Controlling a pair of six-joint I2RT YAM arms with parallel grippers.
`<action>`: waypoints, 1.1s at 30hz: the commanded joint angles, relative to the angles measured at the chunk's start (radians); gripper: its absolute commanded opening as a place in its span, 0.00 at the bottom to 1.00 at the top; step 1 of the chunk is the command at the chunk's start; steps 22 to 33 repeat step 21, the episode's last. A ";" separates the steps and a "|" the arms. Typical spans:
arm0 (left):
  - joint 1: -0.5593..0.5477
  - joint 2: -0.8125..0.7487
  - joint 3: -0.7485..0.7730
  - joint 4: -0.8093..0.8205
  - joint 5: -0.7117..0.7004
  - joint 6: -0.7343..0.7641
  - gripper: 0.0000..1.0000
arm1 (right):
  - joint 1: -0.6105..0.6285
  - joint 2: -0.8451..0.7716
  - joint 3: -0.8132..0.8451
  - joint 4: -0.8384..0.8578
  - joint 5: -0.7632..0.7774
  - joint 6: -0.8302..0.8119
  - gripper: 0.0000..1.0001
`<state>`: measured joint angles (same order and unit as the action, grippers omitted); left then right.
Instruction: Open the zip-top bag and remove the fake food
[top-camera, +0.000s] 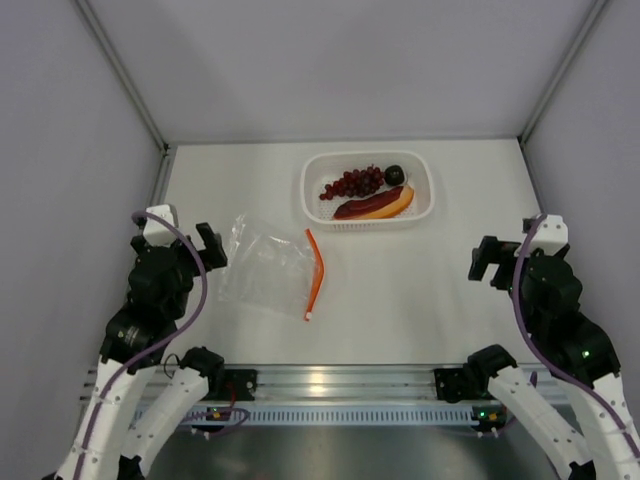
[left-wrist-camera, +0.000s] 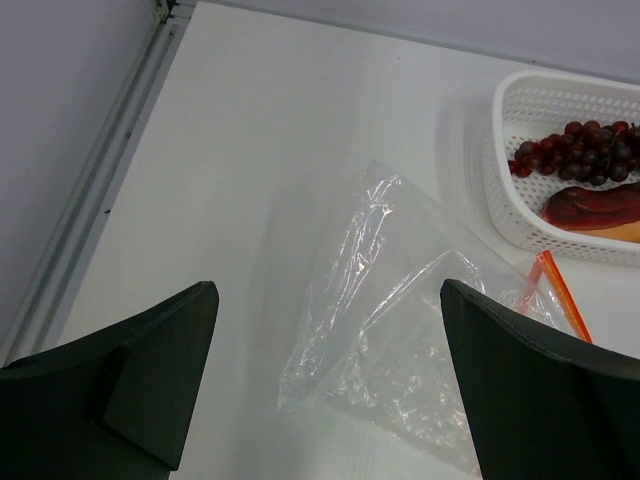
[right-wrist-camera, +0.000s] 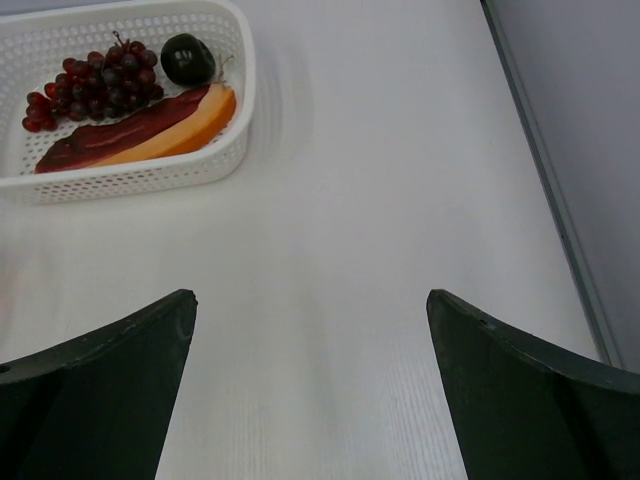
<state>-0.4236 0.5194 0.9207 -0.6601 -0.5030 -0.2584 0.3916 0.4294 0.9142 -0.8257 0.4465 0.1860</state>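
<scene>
Overhead and 2 wrist views of a 2-arm workstation. The clear, crinkled zip-top bag lies flat on the white table, left of centre, with its orange zip strip curving along the edge that faces the middle of the table. No toy is seen inside it. The fake food sits in the white perforated basket at the far centre of the table, apart from the bag: a dark red grape cluster toward the left, a dark round fruit just beside it at the right, and the long orange-and-maroon hot-dog-like piece along the near wall. The left gripper stands at the bag's left edge with its jaws spread wide, holding nothing; in its wrist view the bag shows between the 2 fingers. The right gripper is at the right side of the table, well apart from both bag and basket, its jaws likewise spread wide and empty, with bare tabletop between the fingers.
</scene>
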 joint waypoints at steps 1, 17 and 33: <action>0.143 0.040 -0.019 0.106 0.299 0.022 0.99 | -0.007 0.020 0.000 0.077 -0.005 0.010 0.99; 0.286 0.087 -0.031 0.119 0.385 0.007 0.99 | -0.007 0.081 -0.017 0.125 -0.009 0.017 1.00; 0.286 0.091 -0.031 0.119 0.386 0.005 0.99 | -0.008 0.080 -0.020 0.126 -0.005 0.013 1.00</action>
